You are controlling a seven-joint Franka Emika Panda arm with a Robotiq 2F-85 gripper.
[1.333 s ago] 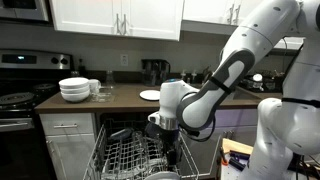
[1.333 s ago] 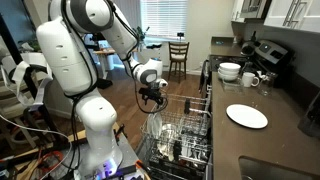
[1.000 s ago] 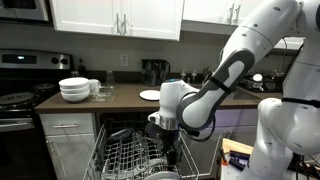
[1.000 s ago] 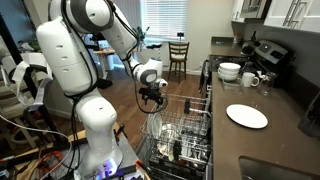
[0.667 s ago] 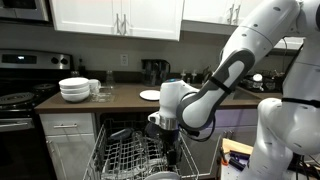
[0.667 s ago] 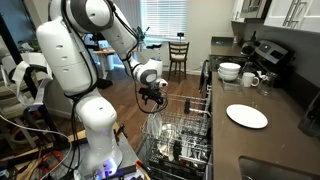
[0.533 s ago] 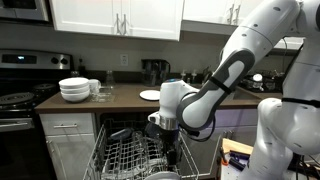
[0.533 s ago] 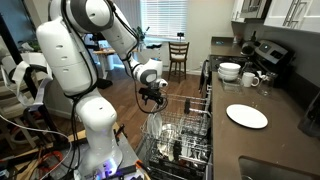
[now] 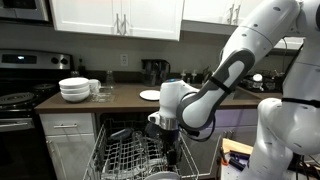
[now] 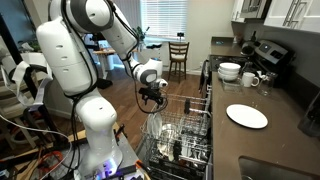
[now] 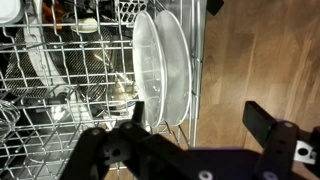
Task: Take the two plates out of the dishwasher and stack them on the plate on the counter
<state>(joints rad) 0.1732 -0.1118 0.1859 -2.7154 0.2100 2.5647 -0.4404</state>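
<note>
Claw [image 11: 195, 110] gapes wide above two upright plates [image 11: 158, 65] in the dishwasher rack [image 11: 40, 120], wire tines [image 11: 95, 75] crowding alongside.

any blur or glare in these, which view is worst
Wrist view: the fingers close to the lens are dark and soft, the two plates sharper. In an exterior view the window is blown out; in an exterior view the dishwasher interior is dim.
</note>
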